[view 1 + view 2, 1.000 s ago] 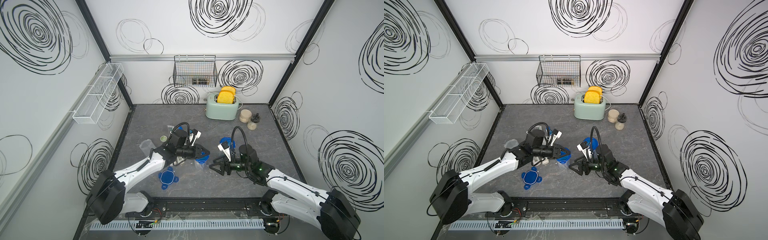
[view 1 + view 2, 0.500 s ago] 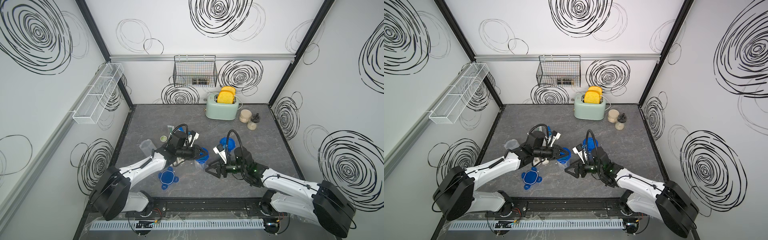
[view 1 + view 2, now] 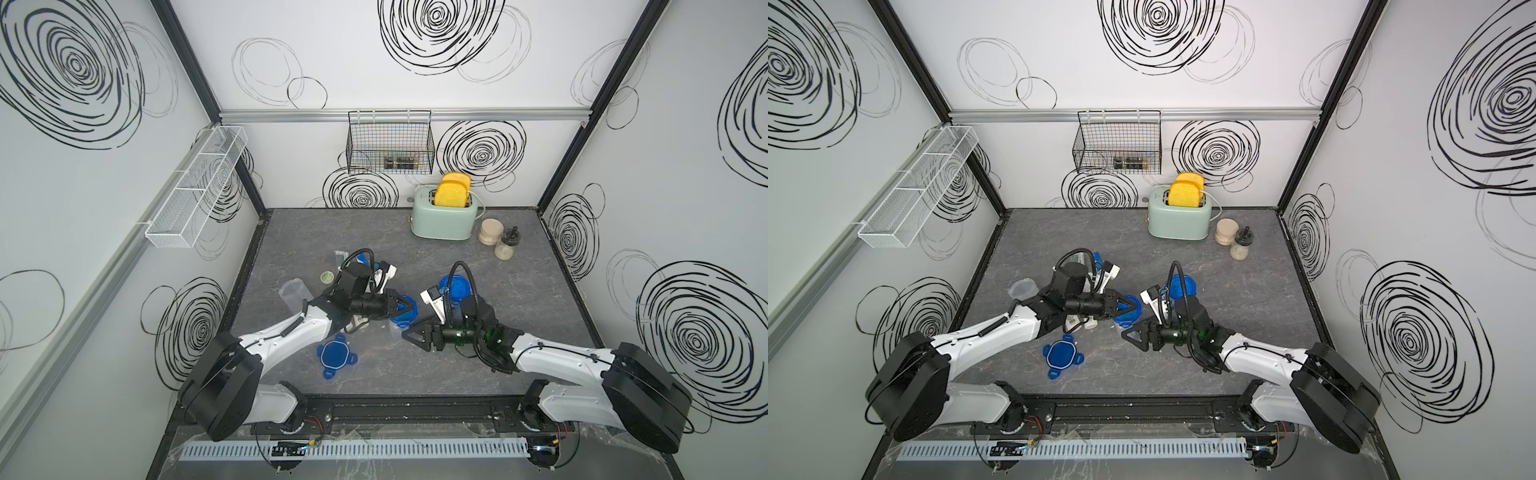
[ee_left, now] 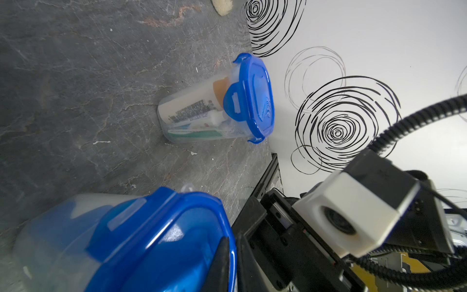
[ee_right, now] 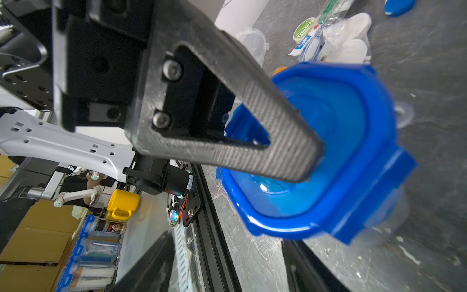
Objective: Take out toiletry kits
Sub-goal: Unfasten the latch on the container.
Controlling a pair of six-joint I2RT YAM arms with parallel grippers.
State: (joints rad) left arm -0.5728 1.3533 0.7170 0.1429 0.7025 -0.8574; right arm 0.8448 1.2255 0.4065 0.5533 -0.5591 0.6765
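- Pinching a blue lid's [image 5: 328, 156] rim between the left gripper's [image 3: 411, 308] nearly closed jaws, atop a clear jar [image 4: 45, 240].
- Hovering the right gripper [image 3: 410, 334] just beside that jar, jaws apart, gripping nothing.
- Judging this the lid-opening step; toiletry kit [image 4: 187, 108] sitting sealed in a second jar [image 4: 255, 96] beyond the left jaws.
- Next likely needing the jar braced while peeling upward.

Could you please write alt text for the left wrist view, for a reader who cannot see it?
The left end effector pinches the rim of a blue lid on a clear jar in the foreground. Beyond it on the grey table stands a second lidded jar holding a toiletry kit; the right arm's white camera is nearby.
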